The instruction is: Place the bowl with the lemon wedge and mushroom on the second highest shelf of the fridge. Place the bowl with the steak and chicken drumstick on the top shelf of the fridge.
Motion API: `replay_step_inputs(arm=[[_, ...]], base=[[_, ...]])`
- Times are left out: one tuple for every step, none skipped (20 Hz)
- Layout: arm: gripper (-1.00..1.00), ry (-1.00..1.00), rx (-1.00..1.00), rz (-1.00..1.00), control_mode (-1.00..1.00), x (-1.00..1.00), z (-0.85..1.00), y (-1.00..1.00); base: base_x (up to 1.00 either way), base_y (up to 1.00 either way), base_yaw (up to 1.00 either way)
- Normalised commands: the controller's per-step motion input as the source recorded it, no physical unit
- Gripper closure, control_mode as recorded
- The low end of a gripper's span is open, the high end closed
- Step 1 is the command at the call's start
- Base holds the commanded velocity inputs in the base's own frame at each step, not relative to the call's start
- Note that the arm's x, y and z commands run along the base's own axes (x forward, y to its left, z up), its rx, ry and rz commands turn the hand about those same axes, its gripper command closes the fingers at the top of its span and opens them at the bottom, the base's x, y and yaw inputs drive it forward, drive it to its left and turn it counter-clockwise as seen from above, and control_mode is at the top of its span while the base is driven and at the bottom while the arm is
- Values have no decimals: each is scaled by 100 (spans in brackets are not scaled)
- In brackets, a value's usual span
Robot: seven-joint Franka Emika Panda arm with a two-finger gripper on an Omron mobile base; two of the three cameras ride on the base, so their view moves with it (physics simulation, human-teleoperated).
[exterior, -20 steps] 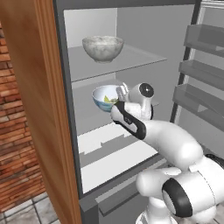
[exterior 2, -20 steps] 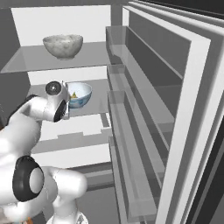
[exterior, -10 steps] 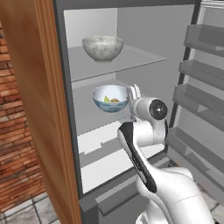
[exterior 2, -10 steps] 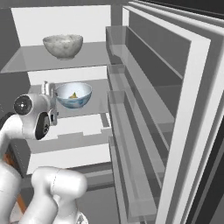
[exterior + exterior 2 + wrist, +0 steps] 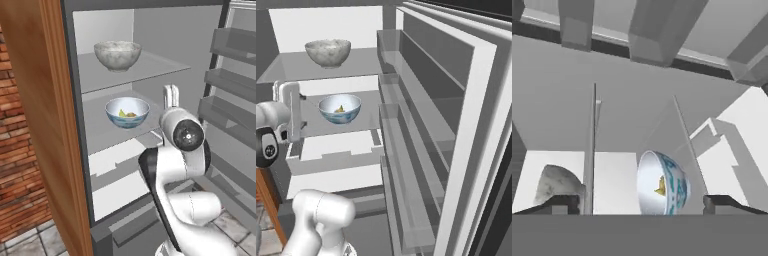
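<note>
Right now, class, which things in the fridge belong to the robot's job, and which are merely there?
Job: blue patterned bowl on the second shelf; grey stone bowl on the top shelf; the fingers.
Merely there: door bins; lower drawer.

The gripper (image 5: 171,95) is pulling back from the blue bowl (image 5: 127,112), now apart from it to its right, jaws empty, as the arm is drawing nearer the base.

light: even, bright, flat render | brightest: fridge (image 5: 150,45) back wall and lower shelves, near white | shadows: soft, faint under blue-patterned bowl (image 5: 127,111) and grey bowl (image 5: 117,54) | glare: none | focus: all views slightly soft, coarse-pixelled | hand view: rolled sideways
</note>
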Motion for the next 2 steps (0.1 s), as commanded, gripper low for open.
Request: replay_step_inputs(arm=[[-100,-5,1,-18,-100,-100,100,-29],[-100,-4,1,-17,-100,-100,100,-32]], base=[[0,0,0],[0,0,0]])
